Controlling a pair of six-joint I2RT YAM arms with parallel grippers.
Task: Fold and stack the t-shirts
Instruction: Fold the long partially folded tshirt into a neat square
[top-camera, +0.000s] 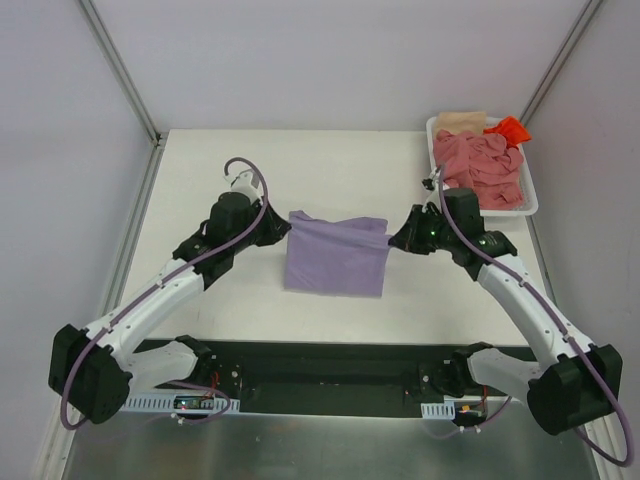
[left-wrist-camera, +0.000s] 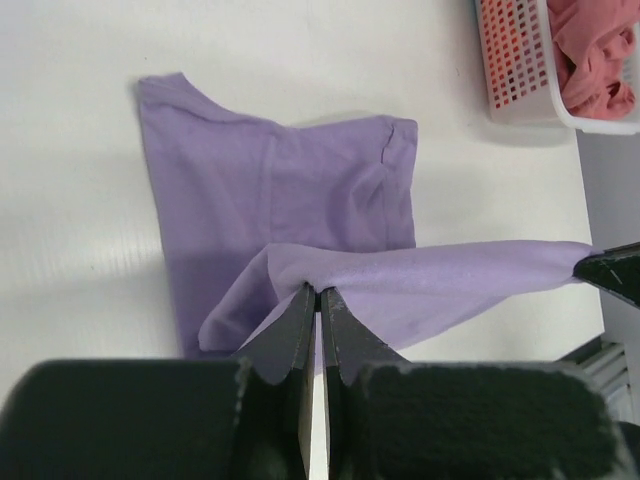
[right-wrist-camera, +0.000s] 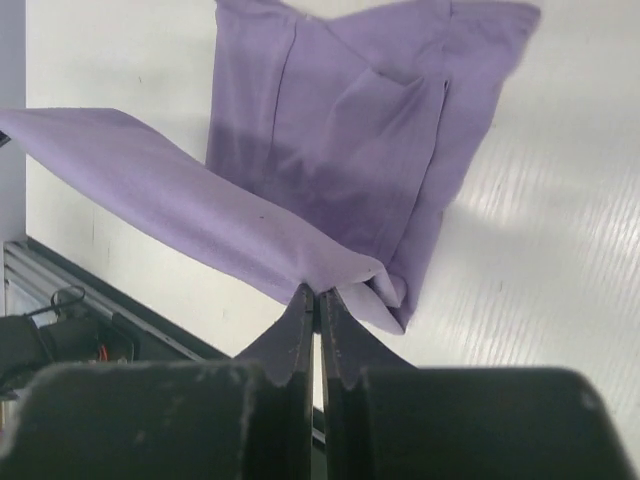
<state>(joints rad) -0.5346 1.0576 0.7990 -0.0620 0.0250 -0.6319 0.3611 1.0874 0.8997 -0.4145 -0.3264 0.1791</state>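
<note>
**Two claws holding one edge of a purple shirt**

Left claw (left-wrist-camera: 317, 292): both fingers are pressed together on a fold of the purple shirt (left-wrist-camera: 270, 190), and the cloth bunches at the tips. Right claw (right-wrist-camera: 317, 292): likewise closed, pinching the other end of the same edge. Between the two grips this edge is raised as a band above the table (top-camera: 220, 170). The rest of the shirt lies flat beneath it, in the middle of the table between the two arms.

Hard to make out: the shirt is partly folded, with a sleeve lying over the body, but the number of layers under the top one cannot be told. From above, the fingertips of both claws show at the ends of the raised band, but the band blends into the flat cloth. In the left wrist view only the tip of the right claw shows, at the right margin.

Further out, a white basket (top-camera: 533, 205) stands at the far right corner of the table, well apart from the purple shirt. The left wrist view cuts it off at the frame edge.

Count: two arms, two claws, one purple shirt, one basket. The basket holds three colours of cloth: a pink shirt (top-camera: 485, 170) heaped on top, a beige shirt (top-camera: 460, 122) and an orange-red shirt (top-camera: 508, 128) behind it. The pink heap is crumpled, so whether it is one shirt or several cannot be told.
</note>
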